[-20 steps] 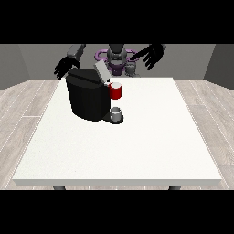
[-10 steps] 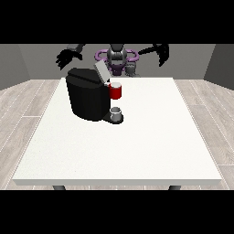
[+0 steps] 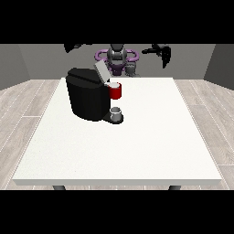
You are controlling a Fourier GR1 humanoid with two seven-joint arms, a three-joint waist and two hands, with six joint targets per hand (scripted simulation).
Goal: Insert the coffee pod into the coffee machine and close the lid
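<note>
Hands hover raised behind the desk's [image 3: 137,151] far edge, holding nothing; finger state I cannot tell. Coffee machine [image 3: 87,98] lid [image 3: 101,71] stands open, awaiting closure.

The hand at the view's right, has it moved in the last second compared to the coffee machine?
Yes. The hand at the view's right has risen and swung outward, away from the coffee machine, which has stayed put on the table.
</note>
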